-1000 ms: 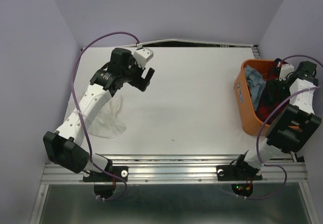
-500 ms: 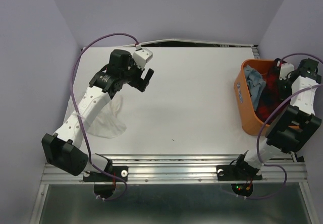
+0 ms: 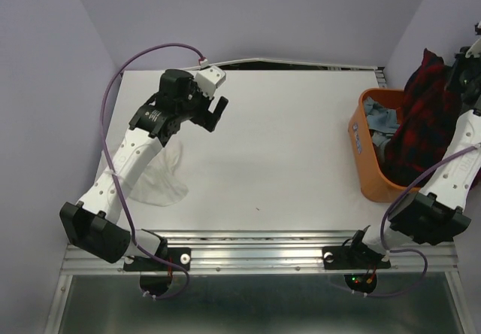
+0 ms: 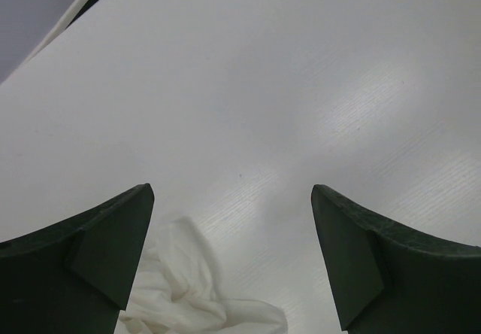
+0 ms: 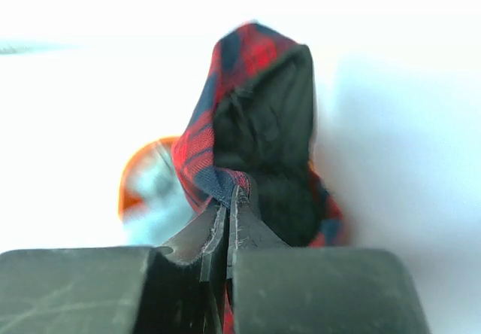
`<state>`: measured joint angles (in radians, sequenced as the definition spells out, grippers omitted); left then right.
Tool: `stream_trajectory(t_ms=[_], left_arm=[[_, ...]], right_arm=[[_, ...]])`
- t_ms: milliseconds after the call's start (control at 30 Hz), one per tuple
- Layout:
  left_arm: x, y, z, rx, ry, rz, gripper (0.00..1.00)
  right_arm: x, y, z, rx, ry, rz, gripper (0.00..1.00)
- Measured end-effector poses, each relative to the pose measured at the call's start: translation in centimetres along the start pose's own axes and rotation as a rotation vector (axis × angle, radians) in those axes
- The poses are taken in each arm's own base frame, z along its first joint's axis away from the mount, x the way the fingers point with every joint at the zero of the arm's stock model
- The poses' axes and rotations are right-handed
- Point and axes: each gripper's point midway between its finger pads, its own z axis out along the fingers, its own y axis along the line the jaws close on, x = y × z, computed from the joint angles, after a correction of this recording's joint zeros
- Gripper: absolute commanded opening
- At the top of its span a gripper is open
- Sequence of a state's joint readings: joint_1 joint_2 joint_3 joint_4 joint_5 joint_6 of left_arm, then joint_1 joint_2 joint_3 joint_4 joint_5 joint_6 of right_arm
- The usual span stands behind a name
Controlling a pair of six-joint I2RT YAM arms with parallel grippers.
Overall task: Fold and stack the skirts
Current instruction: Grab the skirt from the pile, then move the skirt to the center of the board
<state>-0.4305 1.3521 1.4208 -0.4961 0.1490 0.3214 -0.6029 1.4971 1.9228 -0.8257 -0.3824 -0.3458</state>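
The overhead camera looked steeply down from above and behind the arm bases, far enough off to take in the whole table (image 3: pixel 285 146). The left wrist camera sat close over that table, facing out between the left end effector (image 4: pixel 231 191) fingers, and shared the white skirt (image 4: pixel 188 296) with the overhead view. The right wrist camera stared past the right end effector (image 5: pixel 229 198) at the plaid skirt (image 5: pixel 199 135), very near and blurred, with the orange tub (image 5: pixel 143 176) behind, both also seen from above.

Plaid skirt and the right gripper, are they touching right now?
Touching. The right wrist view shows the right gripper pinched shut on a fold of the plaid skirt, with no gap.
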Motion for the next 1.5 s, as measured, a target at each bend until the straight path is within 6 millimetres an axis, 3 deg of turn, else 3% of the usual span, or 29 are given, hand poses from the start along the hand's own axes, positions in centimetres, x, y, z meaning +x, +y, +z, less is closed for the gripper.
stream_trajectory(t_ms=[233, 300, 433, 500, 600, 733, 800, 833, 933, 1000, 1033, 1133, 1167, 1233, 1333, 1400, 1500], left_arm=[[-2.0, 1.4, -0.4, -0.056, -0.072, -0.072, 0.99], [-2.2, 2.2, -0.6, -0.074, -0.084, -0.111, 0.98], [-3.1, 4.2, -1.2, -0.103, -0.129, -0.185, 0.98], [-3.6, 5.3, -1.5, -0.116, -0.158, -0.223, 0.98], [-3.7, 6.1, -1.7, -0.123, -0.172, -0.258, 0.99], [-3.8, 7.3, -2.1, -0.128, -0.199, -0.291, 0.99], [-3.8, 7.7, -2.2, -0.129, -0.202, -0.294, 0.99], [-3.7, 7.8, -2.2, -0.129, -0.202, -0.294, 0.99], [-3.5, 8.2, -2.5, -0.120, -0.203, -0.284, 0.98], [-3.2, 8.0, -2.7, -0.101, -0.203, -0.271, 0.98], [-3.1, 8.0, -2.8, -0.098, -0.203, -0.268, 0.98], [-2.8, 7.4, -3.2, -0.067, -0.199, -0.244, 0.95], [-2.7, 7.1, -3.3, -0.056, -0.198, -0.231, 0.93], [-2.4, 6.8, -3.3, -0.043, -0.189, -0.220, 0.91], [-1.3, 6.3, -2.9, -0.016, -0.156, -0.198, 0.85], [0.0, 5.7, -2.5, 0.013, -0.117, -0.182, 0.82], [2.1, 4.9, -1.4, 0.065, -0.049, -0.156, 0.81]], right_arm=[[-13.6, 2.5, -3.5, -0.150, -0.525, 0.185, 0.01], [-17.8, 2.9, -5.3, -0.212, -0.703, 0.214, 0.01], [-24.0, 4.9, -8.7, -0.371, -0.937, 0.279, 0.01], [-25.9, 6.0, -9.5, -0.438, -1.010, 0.292, 0.01], [-28.7, 10.0, -10.6, -0.598, -1.087, 0.333, 0.01], [-29.0, 18.2, -11.0, -0.844, -1.043, 0.368, 0.01], [-27.2, 23.0, -10.6, -0.961, -0.967, 0.369, 0.01], [-26.6, 24.4, -10.4, -0.989, -0.945, 0.360, 0.01], [-20.4, 32.5, -8.4, -1.127, -0.753, 0.294, 0.01], [-17.0, 36.4, -7.2, -1.180, -0.642, 0.264, 0.01], [-14.2, 39.1, -6.5, -1.217, -0.568, 0.233, 0.01], [-5.8, 44.5, -5.1, -1.279, -0.374, 0.164, 0.01], [-1.8, 46.4, -4.7, -1.307, -0.276, 0.132, 0.01], [3.5, 48.6, -5.1, -1.352, -0.155, 0.086, 0.01], [10.8, 50.1, -5.9, -1.412, -0.042, -0.026, 0.01], [15.7, 49.9, -7.5, -1.454, 0.035, -0.128, 0.01], [20.8, 48.3, -10.1, -1.500, 0.071, -0.309, 0.01]])
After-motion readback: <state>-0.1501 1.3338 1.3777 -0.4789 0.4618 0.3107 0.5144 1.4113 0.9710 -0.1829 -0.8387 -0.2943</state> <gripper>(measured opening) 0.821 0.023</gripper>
